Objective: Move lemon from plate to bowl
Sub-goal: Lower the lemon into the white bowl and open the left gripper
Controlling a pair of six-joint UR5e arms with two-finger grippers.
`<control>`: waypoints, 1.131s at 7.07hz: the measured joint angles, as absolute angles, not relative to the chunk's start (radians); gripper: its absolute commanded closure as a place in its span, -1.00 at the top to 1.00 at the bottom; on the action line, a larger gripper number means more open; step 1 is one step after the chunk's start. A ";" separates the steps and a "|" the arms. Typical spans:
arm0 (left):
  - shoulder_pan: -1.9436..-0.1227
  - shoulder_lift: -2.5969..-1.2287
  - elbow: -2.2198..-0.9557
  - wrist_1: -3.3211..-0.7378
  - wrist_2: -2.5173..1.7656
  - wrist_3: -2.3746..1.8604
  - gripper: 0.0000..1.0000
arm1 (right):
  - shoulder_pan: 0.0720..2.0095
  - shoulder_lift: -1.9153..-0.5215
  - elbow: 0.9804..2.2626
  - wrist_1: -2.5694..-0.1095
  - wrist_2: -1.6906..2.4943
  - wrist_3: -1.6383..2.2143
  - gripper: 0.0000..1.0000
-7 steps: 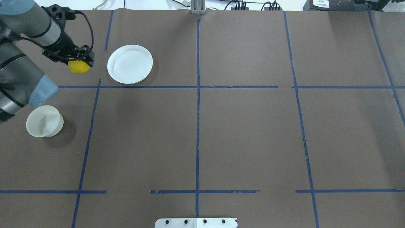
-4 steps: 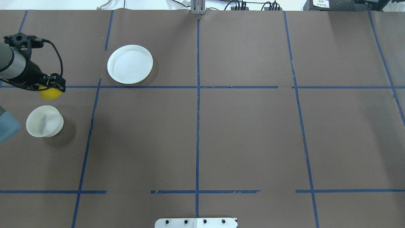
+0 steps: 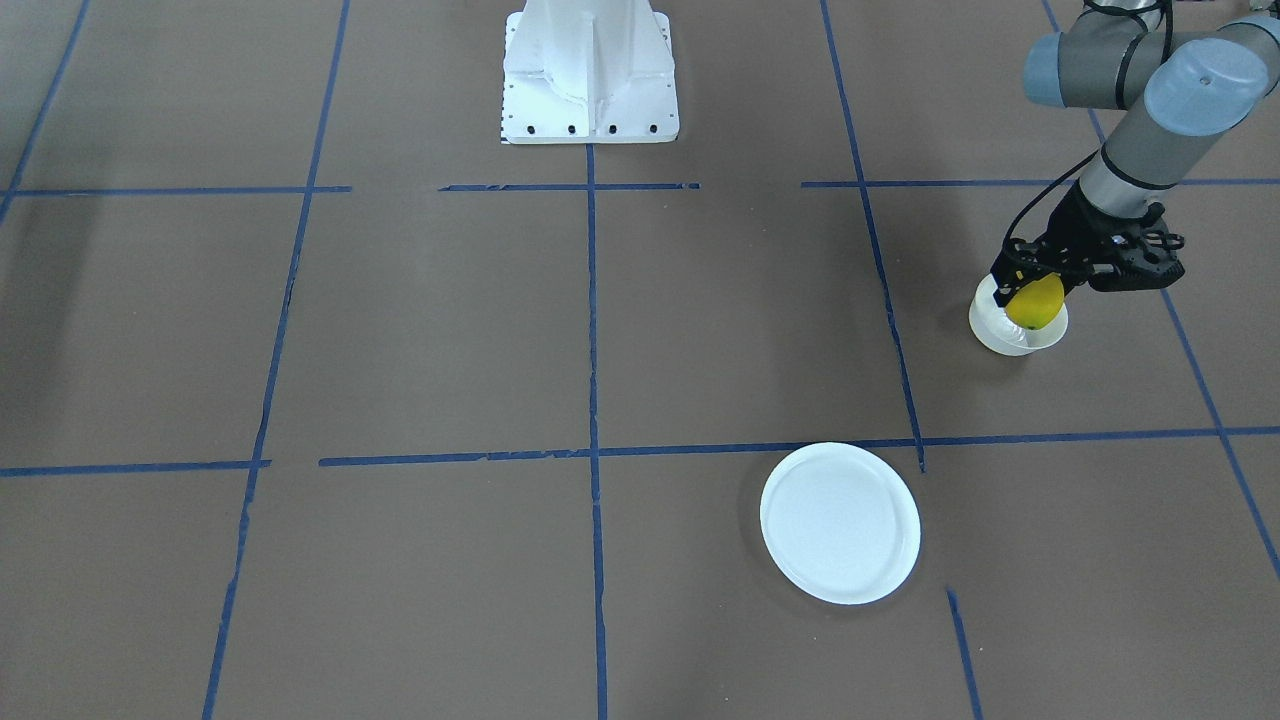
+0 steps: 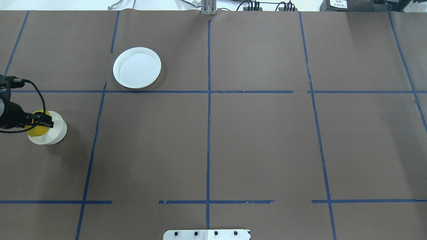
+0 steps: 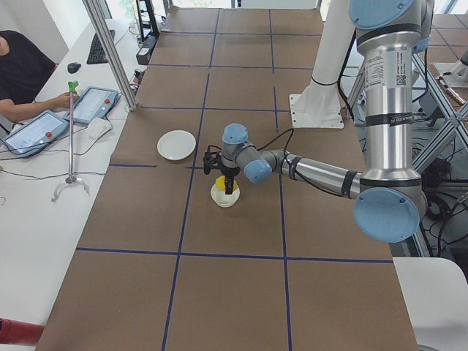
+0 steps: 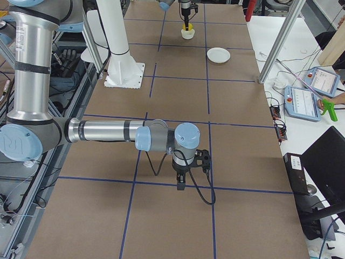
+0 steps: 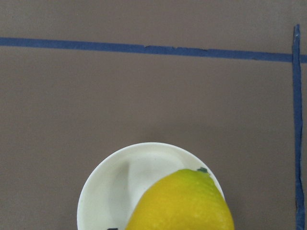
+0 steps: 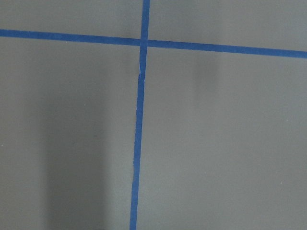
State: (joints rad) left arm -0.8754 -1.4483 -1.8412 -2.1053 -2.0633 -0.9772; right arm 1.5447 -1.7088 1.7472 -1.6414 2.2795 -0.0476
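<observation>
My left gripper (image 4: 37, 124) is shut on the lemon (image 4: 35, 130), a small bright yellow fruit, and holds it over the bowl (image 4: 56, 131) at the table's left edge. The front-facing view shows the lemon (image 3: 1036, 303) at the rim of the small deep white bowl (image 3: 1000, 335). In the left wrist view the lemon (image 7: 184, 203) covers part of the bowl (image 7: 108, 187). The flat white plate (image 4: 137, 67) lies bare, further out on the table. My right gripper (image 6: 180, 186) hangs low over the table in the exterior right view only; I cannot tell whether it is open or shut.
The brown table cover carries a grid of blue tape lines (image 4: 208, 100). The white robot base (image 3: 590, 70) stands at the table's middle edge. Operators' tablets (image 5: 44, 124) lie on a side desk beyond the table.
My left arm has carried the lemon from beside the plate back toward the robot, and now holds it over the bowl. The plate and the bowl have not moved.
</observation>
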 measured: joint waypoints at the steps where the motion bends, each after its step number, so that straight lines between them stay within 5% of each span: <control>1: -0.870 -1.439 -1.838 -2.113 -2.064 -0.976 0.76 | 1.545 -1.709 1.747 -1.641 2.279 -0.048 1.00; 2: -0.869 -1.436 -1.835 -2.115 -2.065 -0.973 1.00 | 1.545 -1.709 1.747 -1.641 2.279 -0.048 1.00; 8: -0.880 -1.449 -1.839 -2.098 -2.124 -0.917 1.00 | 1.545 -1.709 1.747 -1.641 2.280 -0.048 1.00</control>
State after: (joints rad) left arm -0.8802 -1.4490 -1.8389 -2.0979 -2.1239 -0.9174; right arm 1.5447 -1.7089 1.7472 -1.6414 2.2795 -0.0476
